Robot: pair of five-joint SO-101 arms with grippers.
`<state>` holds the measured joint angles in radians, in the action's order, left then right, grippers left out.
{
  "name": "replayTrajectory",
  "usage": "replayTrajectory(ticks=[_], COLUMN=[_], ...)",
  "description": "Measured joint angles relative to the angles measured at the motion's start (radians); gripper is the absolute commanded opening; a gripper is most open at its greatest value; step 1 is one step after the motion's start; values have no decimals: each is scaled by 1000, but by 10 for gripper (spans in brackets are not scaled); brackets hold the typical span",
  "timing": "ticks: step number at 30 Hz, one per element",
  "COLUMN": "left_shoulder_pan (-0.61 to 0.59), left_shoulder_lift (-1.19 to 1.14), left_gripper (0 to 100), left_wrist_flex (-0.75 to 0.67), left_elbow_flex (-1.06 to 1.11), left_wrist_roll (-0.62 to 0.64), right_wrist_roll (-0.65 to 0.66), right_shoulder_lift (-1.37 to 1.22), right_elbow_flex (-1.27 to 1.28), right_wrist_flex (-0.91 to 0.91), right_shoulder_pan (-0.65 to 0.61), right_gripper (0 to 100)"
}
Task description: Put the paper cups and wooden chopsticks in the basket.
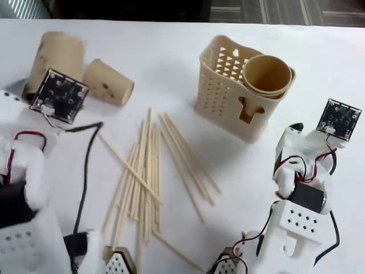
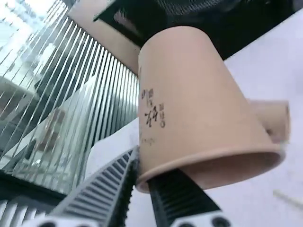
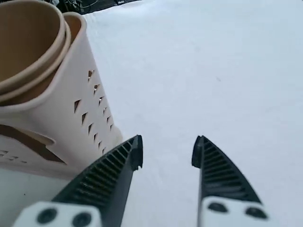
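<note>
Rim of one paper cup [image 2: 199, 109] is pinched in the left gripper [image 2: 144, 172], well apart from the basket [image 1: 219, 85]; the right gripper [image 3: 168, 146], jaws spread, hangs just beside that basket; wooden chopsticks [image 1: 145, 171] lie between.

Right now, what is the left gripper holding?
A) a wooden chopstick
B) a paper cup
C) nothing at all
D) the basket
B: in the left wrist view, the left gripper pinches the rim of a paper cup, with one side outside the cup wall and the other inside.
</note>
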<state>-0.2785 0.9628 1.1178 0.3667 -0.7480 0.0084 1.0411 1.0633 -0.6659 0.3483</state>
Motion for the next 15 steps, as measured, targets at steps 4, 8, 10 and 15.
replayTrajectory(ticks=[4, 8, 10, 15], left_shoulder_pan=[170, 308, 359, 446], left_shoulder_lift=[5, 6, -18, -195], left_gripper=[21, 21, 21, 21], left_wrist_flex=[52, 54, 54, 77], left_elbow_flex=[-83, -101, -121, -253], left_wrist_roll=[63, 104, 127, 192], right_wrist_roll=[0, 0, 0, 0], right_shoulder_lift=[0, 0, 0, 0], right_elbow_flex=[0, 0, 0, 0], right_wrist_flex=[0, 0, 0, 0], right_shoulder_pan=[0, 0, 0, 0], right_gripper=[176, 176, 176, 176])
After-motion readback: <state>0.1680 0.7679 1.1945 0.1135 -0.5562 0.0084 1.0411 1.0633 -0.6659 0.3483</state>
